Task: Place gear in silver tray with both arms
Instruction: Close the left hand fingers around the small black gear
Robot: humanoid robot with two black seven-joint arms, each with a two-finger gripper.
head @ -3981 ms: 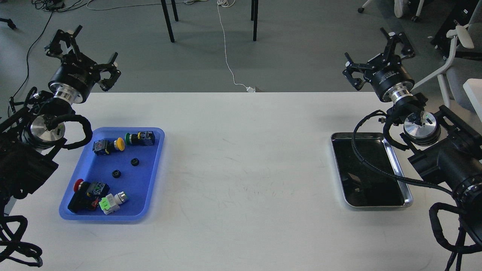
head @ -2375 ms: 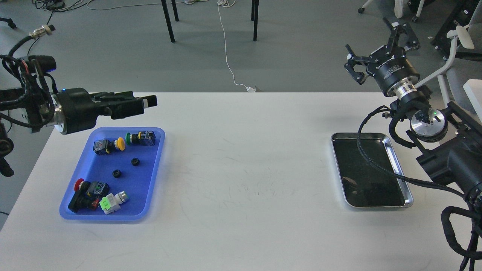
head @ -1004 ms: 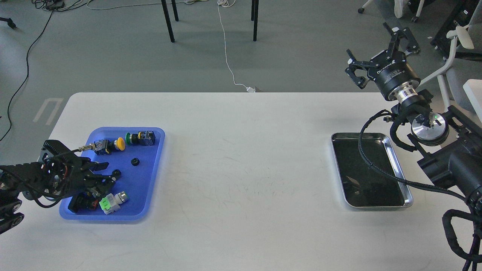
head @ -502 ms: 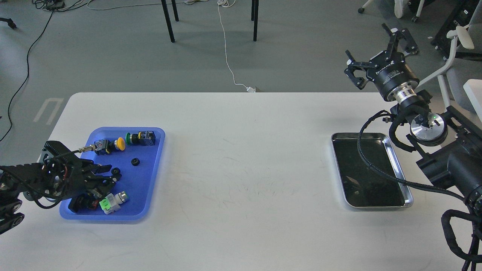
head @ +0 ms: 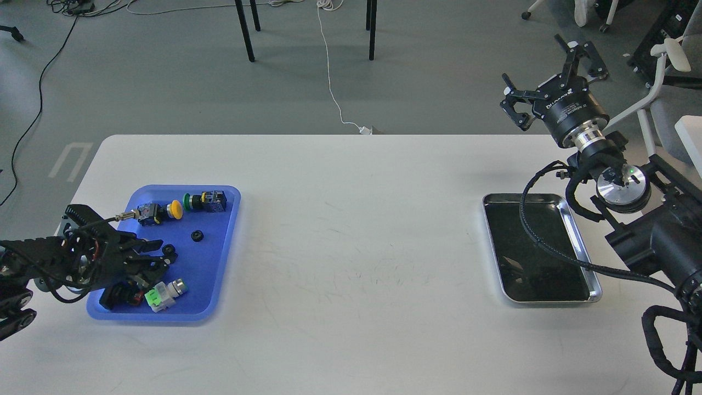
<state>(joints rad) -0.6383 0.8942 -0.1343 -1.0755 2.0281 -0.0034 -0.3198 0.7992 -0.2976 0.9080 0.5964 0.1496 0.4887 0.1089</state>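
Note:
Two small black gears lie in the blue tray [head: 215, 263]: one [head: 169, 250] near its middle left, the other [head: 197, 236] further right. My left gripper [head: 155, 254] reaches in low over the tray's left side, open, its fingertips right beside the nearer gear; I cannot tell if they touch it. The silver tray [head: 492, 247] sits empty at the right of the table, with a cable hose crossing above it. My right gripper [head: 553, 74] is open and empty, raised beyond the table's far right edge.
The blue tray also holds several push-button switches: a yellow one [head: 175, 208], a green one [head: 189, 201], a red one [head: 127, 291] partly under my left gripper, and a white and green part [head: 162, 293]. Chair legs [head: 245, 30] stand behind the white table [head: 356, 247].

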